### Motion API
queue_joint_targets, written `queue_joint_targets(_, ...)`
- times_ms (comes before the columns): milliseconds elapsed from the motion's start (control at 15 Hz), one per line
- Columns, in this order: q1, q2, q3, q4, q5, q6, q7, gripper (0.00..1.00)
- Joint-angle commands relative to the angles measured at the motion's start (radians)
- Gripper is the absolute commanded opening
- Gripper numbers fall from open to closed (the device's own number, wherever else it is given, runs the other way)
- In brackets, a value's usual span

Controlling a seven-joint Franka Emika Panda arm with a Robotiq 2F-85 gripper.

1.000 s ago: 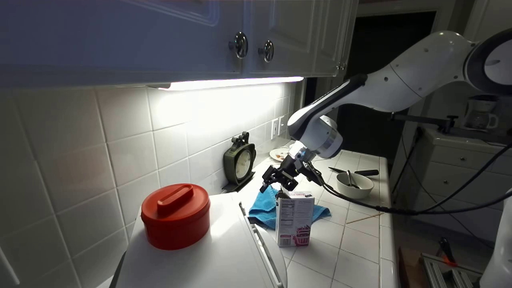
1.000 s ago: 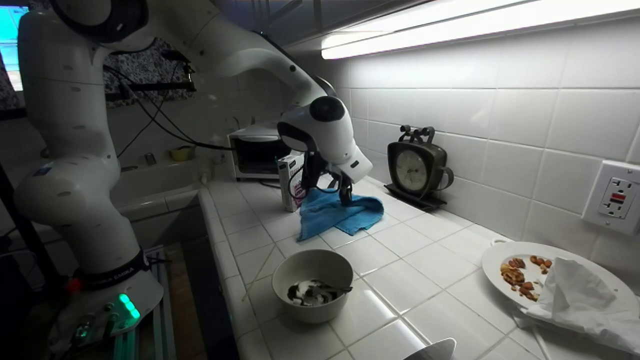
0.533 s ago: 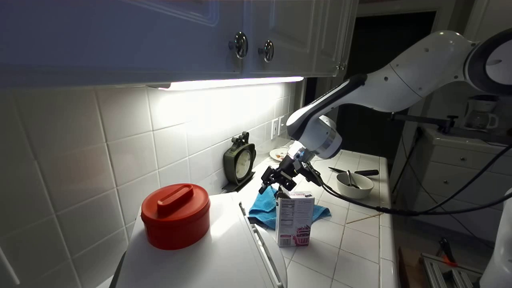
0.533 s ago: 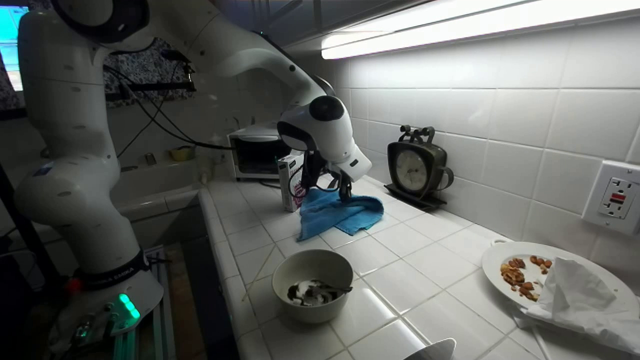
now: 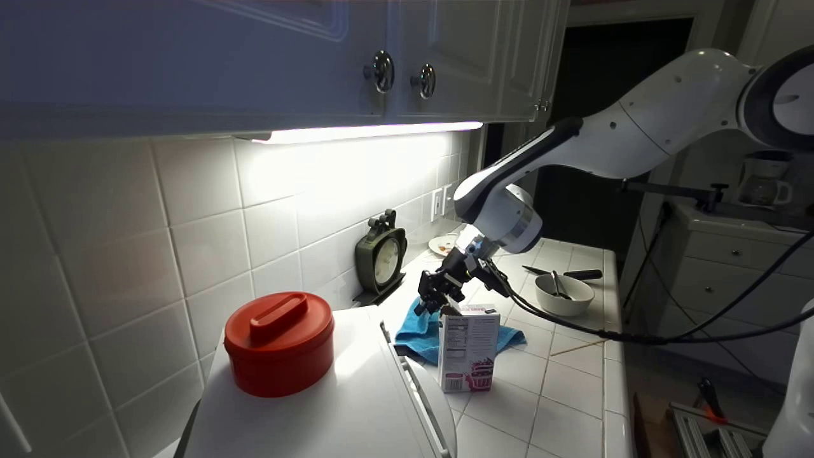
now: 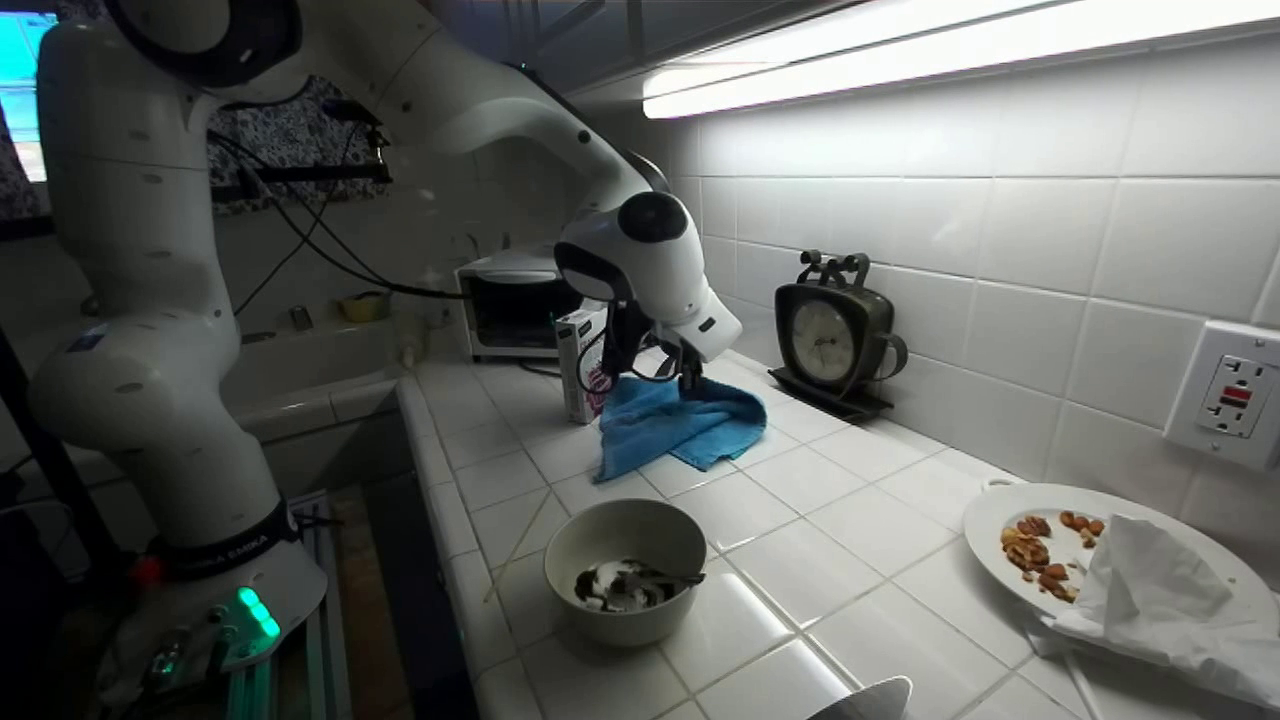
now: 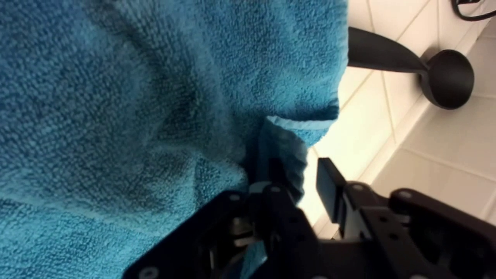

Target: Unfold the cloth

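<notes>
The cloth (image 6: pixel 645 440) lies rumpled on the white tiled counter (image 6: pixel 810 480), just beside the carton (image 5: pixel 467 350), in the same spot as half a second ago. And here's the change, down at the gripper (image 7: pixel 300 170): the fingers, spread wide a moment earlier, are now drawn nearer each other but remain apart, a gap showing in the wrist view, with an upturned edge of cloth between the tips! Touching it or not, I can't tell. The arm (image 5: pixel 674 121) has barely shifted.
</notes>
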Motion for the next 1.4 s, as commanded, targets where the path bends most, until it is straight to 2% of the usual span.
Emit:
queue_joint_targets(0,-0.002,0.008,0.006,0.018,0.028,-0.008,-0.020,0.01)
queue_joint_targets(333,-0.013,0.021,0.003,0.078,0.047,0.003,-0.050,0.01)
queue_joint_targets(467,-0.023,0.036,0.008,0.113,0.090,0.005,-0.095,0.01)
queue_joint_targets(800,-0.034,0.098,0.026,0.171,0.314,-0.016,-0.313,0.01)
queue_joint_targets(933,-0.036,0.126,0.031,0.187,0.428,-0.053,-0.433,0.01)
queue_joint_targets(1067,-0.028,0.152,0.024,0.194,0.489,-0.112,-0.523,0.01)
queue_joint_targets(1133,-0.021,0.161,0.018,0.194,0.495,-0.135,-0.546,0.28)
queue_joint_targets(1200,-0.015,0.163,0.013,0.191,0.494,-0.155,-0.562,0.30)
queue_joint_targets(1333,0.004,0.159,0.001,0.183,0.453,-0.152,-0.550,0.41)
